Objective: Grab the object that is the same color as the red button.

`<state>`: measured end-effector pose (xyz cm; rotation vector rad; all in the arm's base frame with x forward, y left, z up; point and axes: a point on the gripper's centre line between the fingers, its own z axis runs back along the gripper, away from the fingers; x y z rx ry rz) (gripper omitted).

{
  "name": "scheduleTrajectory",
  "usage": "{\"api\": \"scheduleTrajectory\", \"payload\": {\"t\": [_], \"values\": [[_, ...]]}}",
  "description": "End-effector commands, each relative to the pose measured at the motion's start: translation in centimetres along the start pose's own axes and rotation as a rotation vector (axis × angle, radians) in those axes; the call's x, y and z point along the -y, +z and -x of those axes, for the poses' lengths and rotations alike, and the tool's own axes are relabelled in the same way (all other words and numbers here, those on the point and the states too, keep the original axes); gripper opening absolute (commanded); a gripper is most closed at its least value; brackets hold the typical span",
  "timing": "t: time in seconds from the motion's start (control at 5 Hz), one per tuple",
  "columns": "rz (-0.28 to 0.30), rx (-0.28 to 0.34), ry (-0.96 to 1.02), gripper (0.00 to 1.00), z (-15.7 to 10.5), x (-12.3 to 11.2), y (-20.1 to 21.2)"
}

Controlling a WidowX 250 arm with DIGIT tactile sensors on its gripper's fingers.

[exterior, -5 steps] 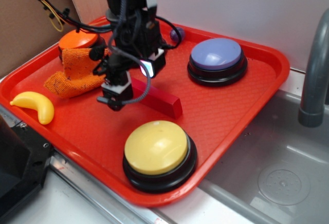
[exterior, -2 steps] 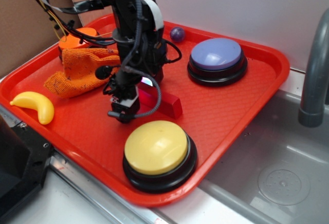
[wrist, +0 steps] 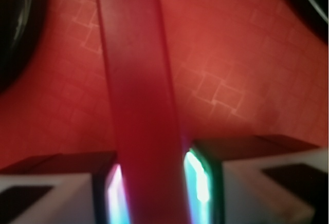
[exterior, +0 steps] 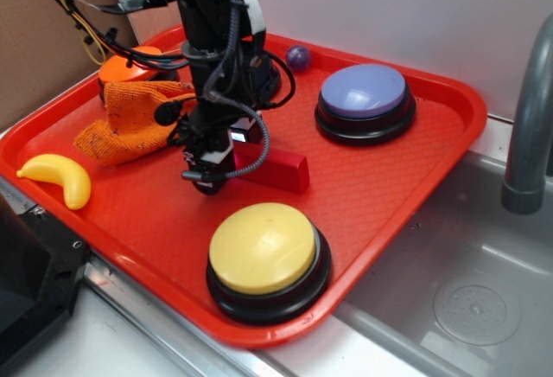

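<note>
Now we are at the grasp itself: our gripper (wrist: 151, 185) is low on the tray (exterior: 389, 178), fingers (wrist: 198, 175) pressed to both sides of the block (wrist: 139, 90), apparently clenched on it, so a straight lift seems next

My black gripper (exterior: 210, 178) over dark red block (exterior: 275, 169); red grid-textured tray (exterior: 415, 165); yellow button (exterior: 263, 247), lavender button (exterior: 364, 90), orange cloth (exterior: 134, 122), yellow banana (exterior: 59, 177).

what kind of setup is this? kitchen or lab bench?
Most likely a mock kitchen sink station in a lab: a metal sink basin with a grey faucet at right, and a red tray of toy props beside it, backed by cardboard.
</note>
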<state>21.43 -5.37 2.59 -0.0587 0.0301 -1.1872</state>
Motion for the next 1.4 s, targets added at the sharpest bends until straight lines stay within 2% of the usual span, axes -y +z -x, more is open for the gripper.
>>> {"api": "scheduleTrajectory", "payload": {"t": [0.0,0.2,0.4,0.6,0.8,1.0,1.2], "values": [[-0.173,0.044,0.444,0.00,0.2,-1.5,6.9],[-0.107,0.004,0.695,0.00,0.3,-1.4,9.8],[-0.007,0.046,0.946,0.00,1.4,-1.4,13.1],[0.053,0.123,1.144,0.00,2.3,-1.4,15.7],[0.015,0.204,1.196,0.00,3.4,-1.3,18.3],[-0.026,0.249,1.230,0.00,4.0,-1.0,19.4],[-0.045,0.218,1.243,0.00,3.8,-1.0,18.7]]}}
